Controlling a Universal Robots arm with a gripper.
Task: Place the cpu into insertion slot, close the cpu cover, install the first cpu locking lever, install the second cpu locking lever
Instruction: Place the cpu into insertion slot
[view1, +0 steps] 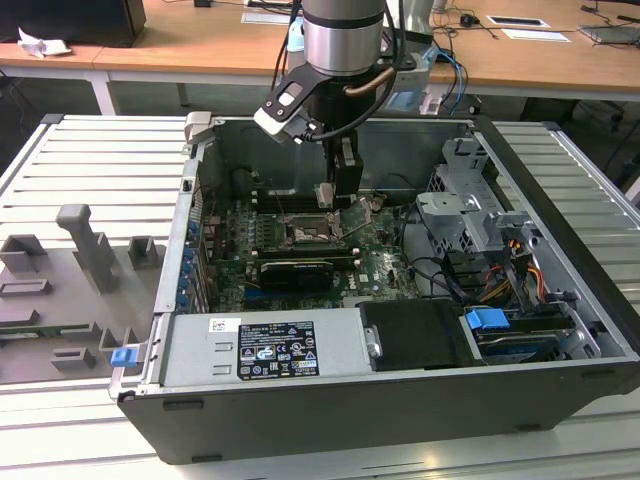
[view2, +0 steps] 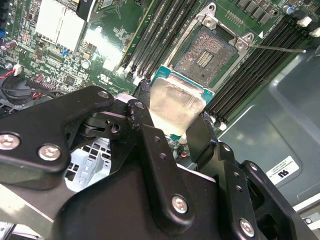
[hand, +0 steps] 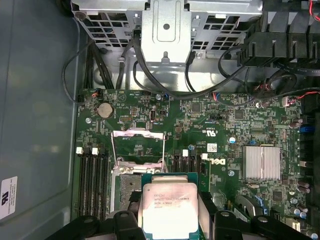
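Wooden desks line the back of the room, and in front of them a pale ribbed work table (view1: 60, 170) carries an open computer case (view1: 330, 420) lying on its side. The robot arm (view1: 345, 40) reaches down into the case over the green motherboard (view1: 370, 260). A grey power supply (view1: 260, 345) fills the near edge of the case, and a metal drive cage (view1: 470, 215) stands toward the exterior view's right.

The gripper (view2: 175, 125) has its two black fingers (view2: 145, 120) clamped on opposite edges of the cpu (view2: 175, 102), pale metal face outward. The chip is held in the air above the board, close by the insertion slot (view2: 207, 55) but not seated in it; the slot's contact field lies bare.

In the first wrist view the cpu cover (hand: 137, 134) stands swung open beyond the slot, with board showing through its window. Black memory slots (view2: 157, 30) flank the socket, and a thin silvery lever rod (view2: 275, 48) juts out beside it.
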